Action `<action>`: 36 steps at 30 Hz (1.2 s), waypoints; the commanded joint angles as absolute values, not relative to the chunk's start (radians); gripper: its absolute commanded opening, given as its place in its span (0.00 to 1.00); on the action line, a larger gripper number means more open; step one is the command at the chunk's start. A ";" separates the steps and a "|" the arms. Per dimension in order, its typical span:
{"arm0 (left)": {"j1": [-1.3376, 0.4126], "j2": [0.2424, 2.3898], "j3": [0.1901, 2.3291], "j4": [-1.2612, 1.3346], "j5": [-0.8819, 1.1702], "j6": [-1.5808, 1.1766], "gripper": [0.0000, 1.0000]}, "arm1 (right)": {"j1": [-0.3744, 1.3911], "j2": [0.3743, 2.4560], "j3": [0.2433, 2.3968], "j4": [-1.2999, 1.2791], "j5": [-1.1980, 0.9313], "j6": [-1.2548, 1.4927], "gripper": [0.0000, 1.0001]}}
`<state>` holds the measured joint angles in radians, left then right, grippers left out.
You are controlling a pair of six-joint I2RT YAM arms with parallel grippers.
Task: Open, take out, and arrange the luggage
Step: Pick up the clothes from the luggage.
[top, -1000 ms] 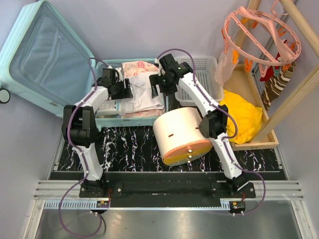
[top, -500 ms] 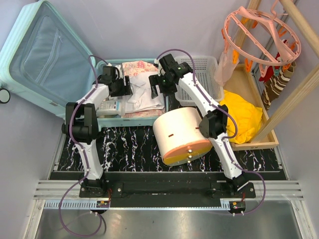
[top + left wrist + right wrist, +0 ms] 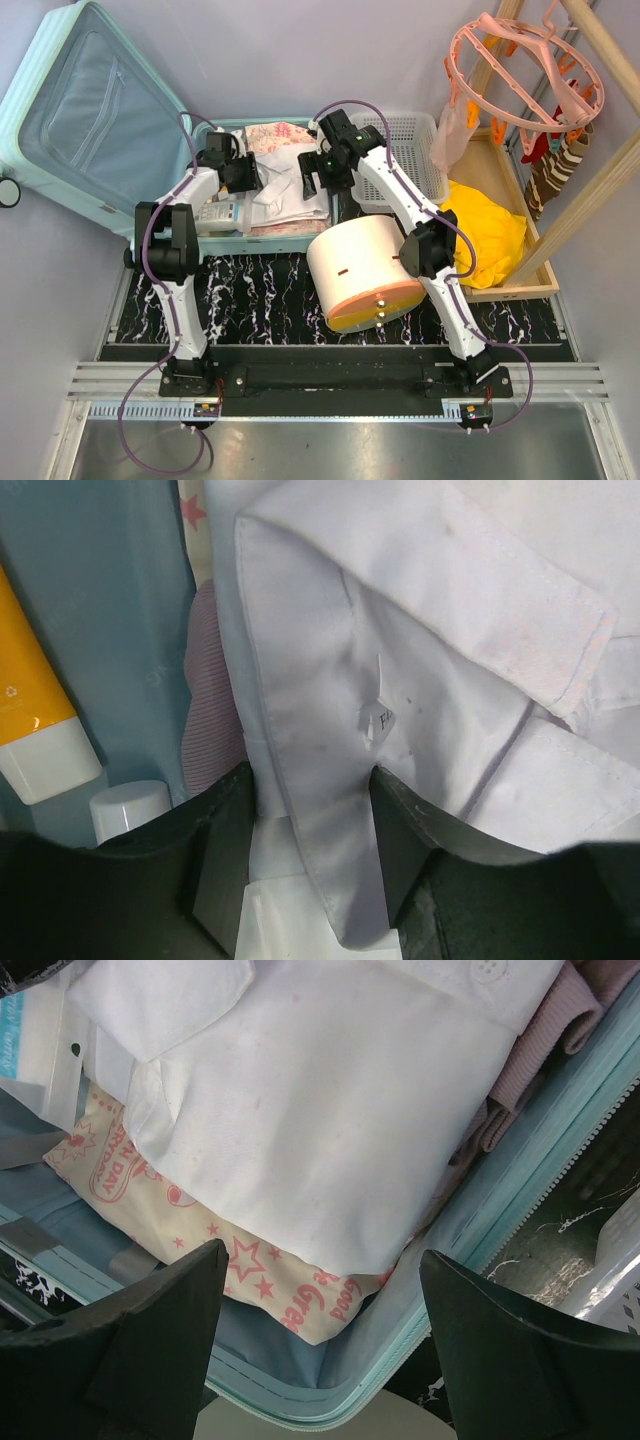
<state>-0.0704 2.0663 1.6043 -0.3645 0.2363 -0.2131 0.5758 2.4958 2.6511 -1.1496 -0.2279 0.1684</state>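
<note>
Both arms reach forward over the open luggage [image 3: 95,120] at the table's far left. The left gripper [image 3: 305,865] pinches a fold of a white shirt [image 3: 420,680]; the right gripper [image 3: 320,1350] hovers spread above it. Inside lie smooth white cotton, ribbed pink fabric [image 3: 540,1050] and a star-printed pouch [image 3: 250,1275]

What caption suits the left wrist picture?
Left gripper closing around a fold of a white shirt inside the luggage.

The cream star-print pouch [image 3: 250,1280] reads "DAY" and "Good" in pink.
</note>
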 commanded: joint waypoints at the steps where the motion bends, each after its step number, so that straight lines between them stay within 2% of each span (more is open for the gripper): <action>1: -0.067 2.063 1.641 -0.318 0.270 -0.221 0.45 | 0.595 2.583 2.652 -1.155 -0.244 0.155 0.87; 3: -0.066 2.053 1.638 -0.316 0.271 -0.224 0.35 | 0.595 2.583 2.651 -1.154 -0.244 0.153 0.87; 5: -0.067 2.045 1.640 -0.316 0.276 -0.230 0.32 | 0.595 2.583 2.652 -1.155 -0.242 0.152 0.87; 8: -0.066 2.030 1.651 -0.313 0.287 -0.241 0.22 | 0.595 2.582 2.648 -1.154 -0.242 0.150 0.88; 9: -0.067 2.023 1.652 -0.311 0.291 -0.244 0.11 | 0.595 2.582 2.646 -1.154 -0.242 0.149 0.88; 11: -0.067 2.010 1.661 -0.307 0.302 -0.261 0.03 | 0.595 2.582 2.646 -1.155 -0.242 0.150 0.88; 16: -0.067 1.979 1.675 -0.293 0.345 -0.307 0.00 | 0.594 2.577 2.642 -1.157 -0.239 0.143 0.88; 29: -0.067 1.845 1.637 -0.250 0.402 -0.414 0.00 | 0.588 2.461 2.646 -1.173 -0.114 0.109 0.88; 36: -0.067 1.818 1.678 -0.215 0.520 -0.454 0.00 | 0.572 2.392 2.669 -1.172 -0.130 0.136 0.92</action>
<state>-0.0689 1.8721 1.6226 -0.3099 0.4187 -0.4107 0.5751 2.4657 2.6427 -1.1580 -0.1471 0.1299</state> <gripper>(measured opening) 0.048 0.910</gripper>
